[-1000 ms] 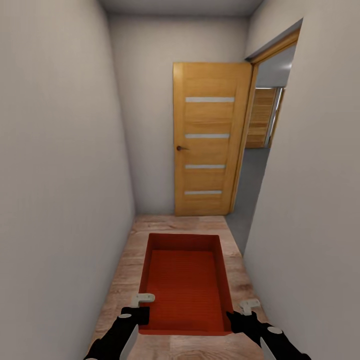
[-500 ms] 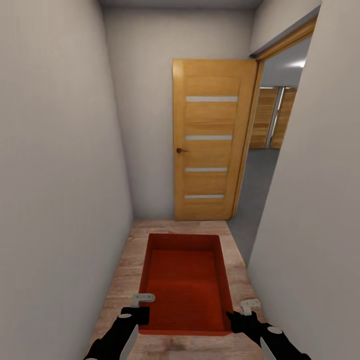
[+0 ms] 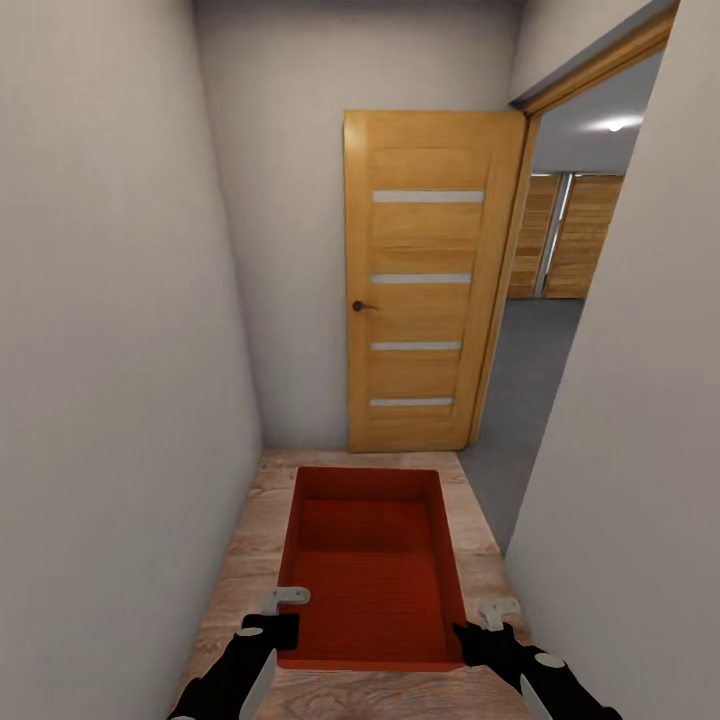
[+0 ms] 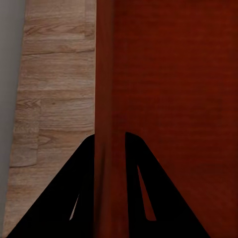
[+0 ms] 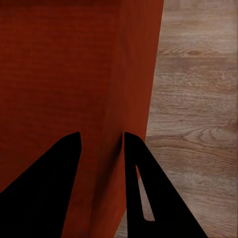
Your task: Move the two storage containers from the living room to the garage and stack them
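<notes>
A narrow hallway with pale walls (image 3: 110, 330) on both sides and a wood-plank floor (image 3: 240, 560) runs ahead. At its far end a wooden door (image 3: 425, 285) with four pale slits stands open, leaning against the end wall. To its right an opening gives onto the garage (image 3: 560, 250), with a grey floor and slatted wooden doors at the back.

One orange-red container (image 3: 370, 575) is carried low in front of the robot, above the planks, its long side pointing down the hall. It looks empty, with bare ribbed bottom and plain walls. The right wall is close beside it.

The left gripper (image 3: 268, 628) is at the container's near left corner; in the left wrist view its black fingers (image 4: 74, 198) sit either side of the thin wall, clamped on it. The right gripper (image 3: 478, 635) is at the near right corner; in the right wrist view its fingers (image 5: 144, 188) stand apart by the wall, not closed on it.
</notes>
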You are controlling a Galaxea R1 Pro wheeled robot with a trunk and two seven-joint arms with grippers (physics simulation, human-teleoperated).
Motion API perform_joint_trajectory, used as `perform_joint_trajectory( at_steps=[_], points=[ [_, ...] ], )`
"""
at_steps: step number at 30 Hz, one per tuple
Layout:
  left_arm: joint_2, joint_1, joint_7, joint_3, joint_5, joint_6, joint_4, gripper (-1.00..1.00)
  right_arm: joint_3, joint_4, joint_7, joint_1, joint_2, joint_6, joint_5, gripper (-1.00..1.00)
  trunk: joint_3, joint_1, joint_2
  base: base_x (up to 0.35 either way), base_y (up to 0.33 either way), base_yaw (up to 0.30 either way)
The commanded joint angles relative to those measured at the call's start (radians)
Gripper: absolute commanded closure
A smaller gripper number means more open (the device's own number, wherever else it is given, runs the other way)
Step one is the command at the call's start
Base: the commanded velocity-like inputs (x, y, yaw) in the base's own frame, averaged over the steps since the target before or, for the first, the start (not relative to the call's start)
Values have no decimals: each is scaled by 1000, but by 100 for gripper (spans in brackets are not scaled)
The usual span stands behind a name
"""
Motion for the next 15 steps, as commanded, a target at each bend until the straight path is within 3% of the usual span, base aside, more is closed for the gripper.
perform_joint_trajectory(
  at_steps=[1,15],
  points=[
    [-1,-1,3,62,-14,7,-25,100,8,-2,1,0,-2,3,3,100,-2,1,-2,323,0,0],
    [-1,-1,3,62,-14,7,-25,100,8,-2,1,0,-2,3,3,100,-2,1,-2,323,0,0]
  ],
)
